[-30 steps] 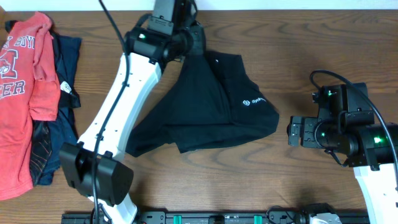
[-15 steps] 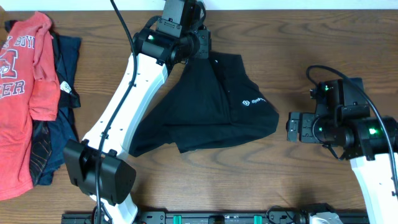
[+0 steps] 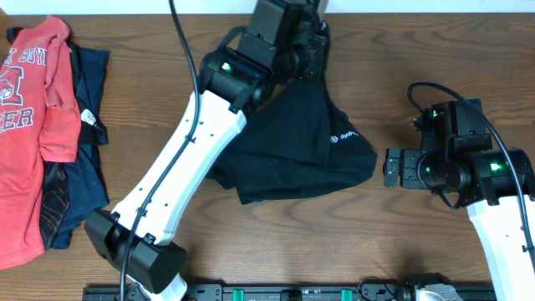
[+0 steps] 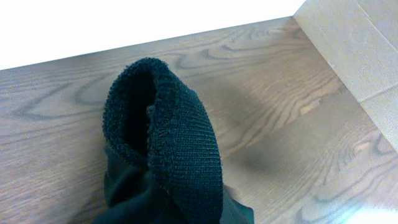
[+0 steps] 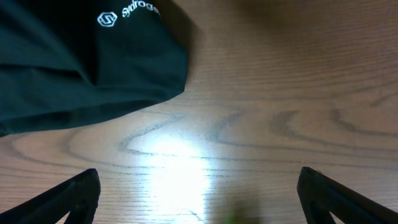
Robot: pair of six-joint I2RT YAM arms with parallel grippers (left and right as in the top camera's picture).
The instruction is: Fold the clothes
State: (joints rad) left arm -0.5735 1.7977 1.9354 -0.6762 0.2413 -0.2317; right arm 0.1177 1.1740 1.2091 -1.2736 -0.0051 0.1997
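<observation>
The black shirt [image 3: 292,142], with a small white logo [image 3: 341,136], lies crumpled at the table's middle. My left gripper [image 3: 305,52] is at the far edge, shut on the shirt's ribbed collar [image 4: 177,146] and lifting that end. Its fingers are hidden by the fabric in the left wrist view. My right gripper [image 3: 388,170] is open and empty over bare wood, just right of the shirt's right edge [image 5: 93,62]. Its fingertips [image 5: 71,199] stand wide apart. An orange-red tee [image 3: 29,125] lies over a navy garment [image 3: 88,100] at the far left.
The left arm's white link [image 3: 180,176] crosses diagonally over the shirt's left part. A pale wall [image 4: 124,25] runs along the table's far edge, with a light box-like surface [image 4: 360,56] at the far right. Bare wood [image 3: 334,234] lies in front of the shirt.
My left gripper has moved right along the far edge, pulling the shirt's held end with it, so the shirt's left part has drawn in. The right arm has barely moved.
</observation>
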